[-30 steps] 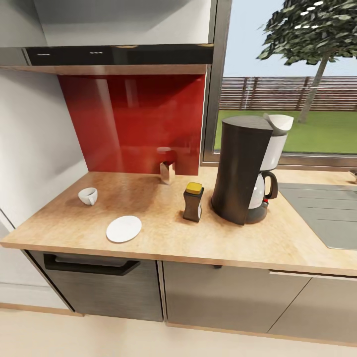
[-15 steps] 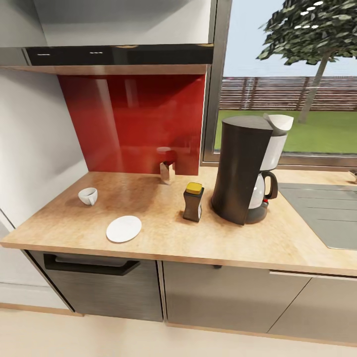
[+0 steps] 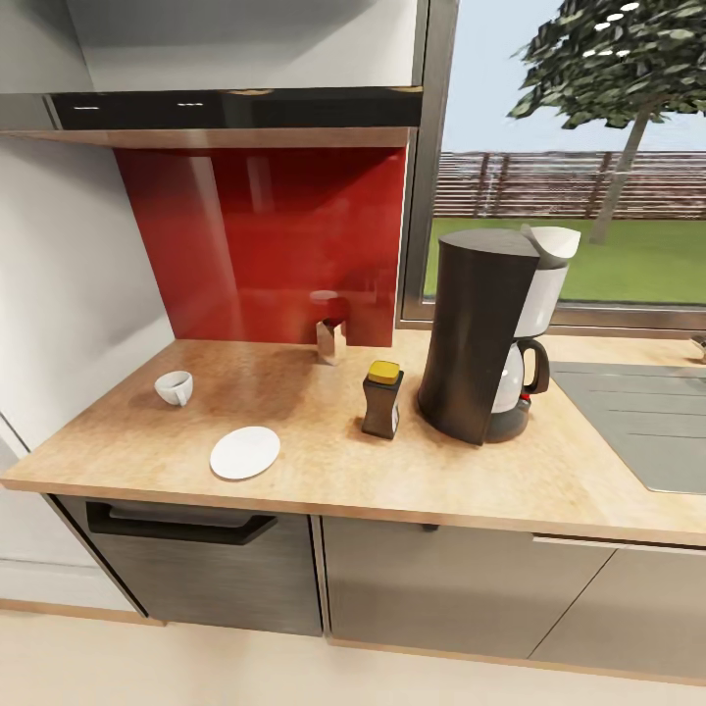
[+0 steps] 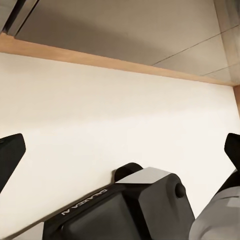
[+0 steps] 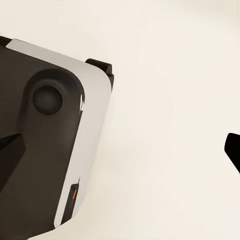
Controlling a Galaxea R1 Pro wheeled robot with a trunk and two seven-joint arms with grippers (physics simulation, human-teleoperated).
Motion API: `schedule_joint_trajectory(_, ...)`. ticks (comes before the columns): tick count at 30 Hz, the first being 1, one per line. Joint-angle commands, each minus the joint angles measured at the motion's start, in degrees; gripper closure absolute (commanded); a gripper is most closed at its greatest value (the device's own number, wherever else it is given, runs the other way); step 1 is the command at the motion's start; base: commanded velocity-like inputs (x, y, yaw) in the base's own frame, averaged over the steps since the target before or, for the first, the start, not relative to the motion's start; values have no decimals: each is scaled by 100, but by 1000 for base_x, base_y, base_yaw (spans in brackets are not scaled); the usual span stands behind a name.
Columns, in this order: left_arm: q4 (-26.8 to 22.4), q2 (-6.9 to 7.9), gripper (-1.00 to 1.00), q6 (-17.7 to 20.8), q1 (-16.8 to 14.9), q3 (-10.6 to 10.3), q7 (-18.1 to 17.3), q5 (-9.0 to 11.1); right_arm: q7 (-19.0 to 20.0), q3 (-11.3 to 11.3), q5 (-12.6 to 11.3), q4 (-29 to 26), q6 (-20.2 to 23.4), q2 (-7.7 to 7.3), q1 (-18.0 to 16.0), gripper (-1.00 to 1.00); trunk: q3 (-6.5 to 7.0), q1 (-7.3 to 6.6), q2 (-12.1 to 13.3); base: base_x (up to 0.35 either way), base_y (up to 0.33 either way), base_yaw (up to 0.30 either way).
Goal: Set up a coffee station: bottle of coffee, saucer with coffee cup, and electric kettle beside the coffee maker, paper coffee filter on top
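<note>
Countertop count: one coffee maker [image 3: 487,333], one coffee bottle [image 3: 381,399]. One cup [image 3: 175,387], one saucer [image 3: 244,452], one filter holder [image 3: 329,340].

The robot's base [image 4: 125,210] is a rounded block with a black top bearing pale lettering and silver-grey sides carrying a black round knob, and its other side [image 5: 45,150] shows a black face with a round dimple, a white rim and a small orange mark.

place: home kitchen | evidence: wooden countertop [image 3: 324,471], red backsplash [image 3: 265,235], sink [image 3: 637,417], coffee maker [image 3: 490,333], garden window [image 3: 579,176]
</note>
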Motion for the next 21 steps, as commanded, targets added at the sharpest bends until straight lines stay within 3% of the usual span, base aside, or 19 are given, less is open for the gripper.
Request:
schedule_joint_trajectory(1, 2, 4, -100, -37, -6, -48, -3, 40, 17, -40, 51, 3, -21, -1, -3, -100, -5, 0, -3, 0, 0, 0)
schedule_joint_trajectory(12, 2, 6, -100, -37, -5, -48, -3, 40, 23, -37, 51, 3, -21, 0, -3, -100, -5, 0, -3, 0, 0, -133)
schedule_joint_trajectory(21, 3, 1, -100, -37, -4, -48, -3, 40, 25, -36, 51, 3, -21, 0, -3, -100, -5, 0, -3, 0, 0, -36)
